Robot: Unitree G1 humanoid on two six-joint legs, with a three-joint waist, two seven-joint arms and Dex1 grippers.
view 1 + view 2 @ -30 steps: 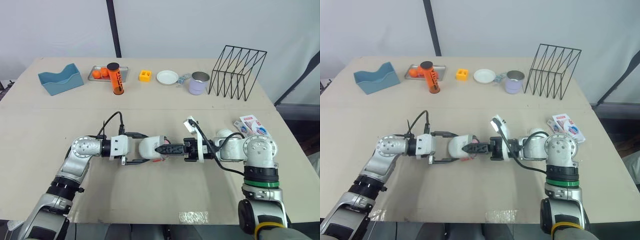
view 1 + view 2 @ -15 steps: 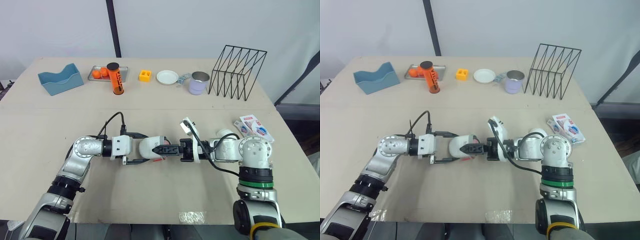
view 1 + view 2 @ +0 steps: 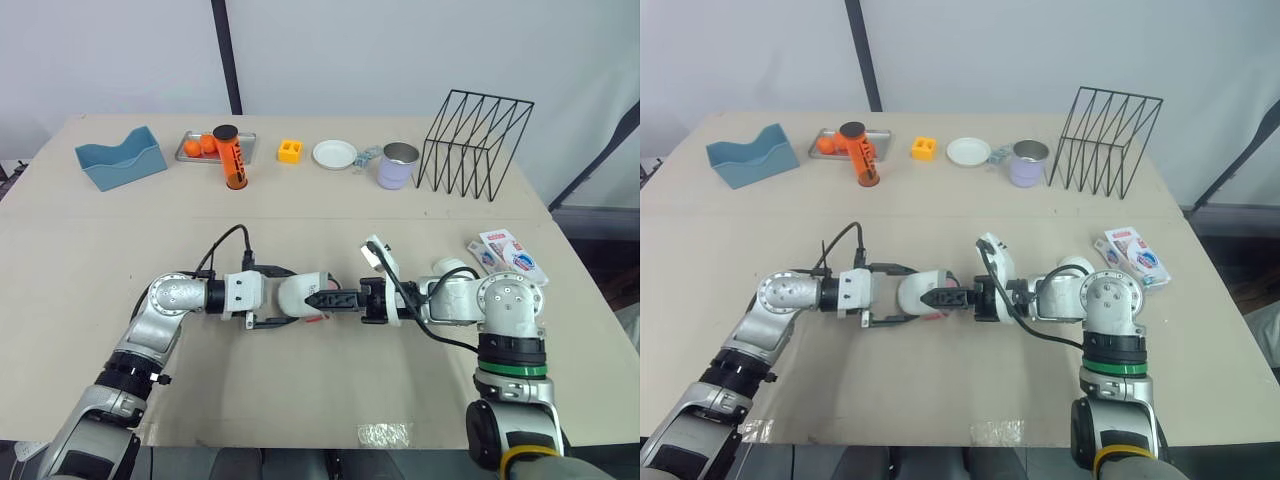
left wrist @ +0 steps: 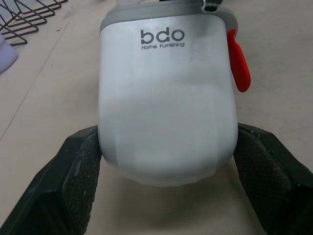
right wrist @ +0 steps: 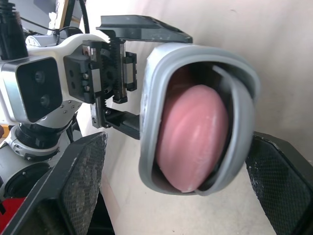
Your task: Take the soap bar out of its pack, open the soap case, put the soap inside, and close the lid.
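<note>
My left gripper (image 3: 288, 296) is shut on the white soap case (image 3: 298, 294), holding it on its side just above the table's middle. The case's body (image 4: 166, 107) carries a red latch (image 4: 238, 66), and a black finger (image 4: 80, 161) presses each flank. A pink soap bar (image 5: 193, 137) sits inside the case's grey-rimmed mouth (image 5: 151, 98). My right gripper (image 3: 325, 298) is at that mouth, open, its fingers (image 5: 73, 196) spread wide on either side. Near the table's right edge lie the soap packs (image 3: 508, 252).
Along the back stand a blue tray (image 3: 121, 158), a metal tray (image 3: 205, 147), an orange cylinder (image 3: 232, 158), a yellow block (image 3: 290, 151), a white plate (image 3: 334, 154), a lavender cup (image 3: 397, 166) and a black wire rack (image 3: 475, 145).
My right gripper has edged slightly left at the case's mouth, and has held there for the last half second. The left gripper still holds the case, shifted slightly right.
</note>
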